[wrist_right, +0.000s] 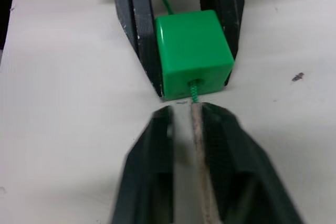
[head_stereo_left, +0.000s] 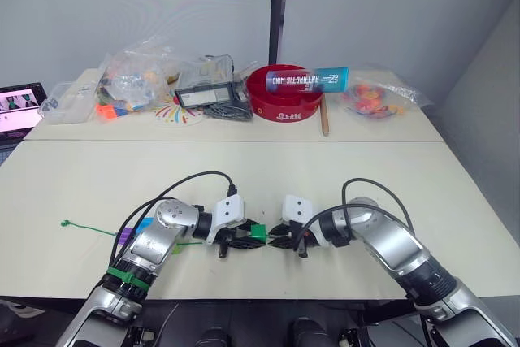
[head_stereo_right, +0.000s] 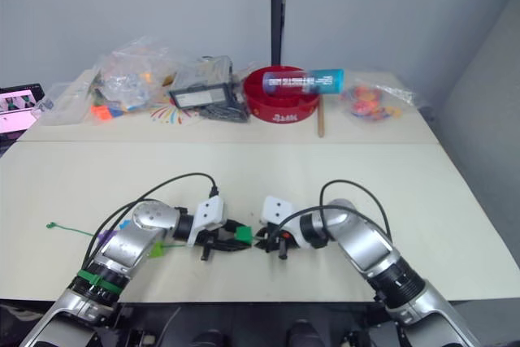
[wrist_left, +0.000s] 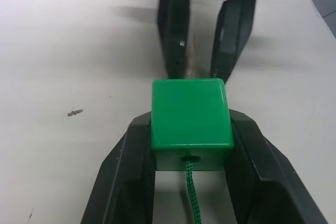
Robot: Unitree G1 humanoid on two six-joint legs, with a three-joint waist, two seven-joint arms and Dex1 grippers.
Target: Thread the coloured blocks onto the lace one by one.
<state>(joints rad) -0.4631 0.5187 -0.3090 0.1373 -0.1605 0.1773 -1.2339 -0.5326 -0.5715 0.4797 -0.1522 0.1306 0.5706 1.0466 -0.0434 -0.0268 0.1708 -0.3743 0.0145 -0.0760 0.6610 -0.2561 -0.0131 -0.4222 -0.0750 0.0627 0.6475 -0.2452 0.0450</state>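
Observation:
A bright green block [wrist_left: 191,114] sits between the two fingers of my left gripper [head_stereo_left: 242,239], which is shut on its sides just above the table. The green lace [wrist_left: 192,198] enters a hole in the block's near face, and its pale stiff tip [wrist_right: 198,129] comes out the far side. My right gripper [head_stereo_left: 282,241] faces the block, fingers a little apart on either side of that tip, with a gap beside it. The rest of the lace trails left across the table to its knot [head_stereo_left: 65,223]. A blue block [head_stereo_left: 145,223] and a purple block [head_stereo_left: 126,237] lie by my left forearm.
At the back of the table [head_stereo_left: 406,193] stand a red bowl [head_stereo_left: 284,107] with a blue tube [head_stereo_left: 307,80] across it, clear plastic bags [head_stereo_left: 134,79] of parts, a dark box [head_stereo_left: 203,93], a wooden stick [head_stereo_left: 324,116] and a tablet [head_stereo_left: 20,107] at far left.

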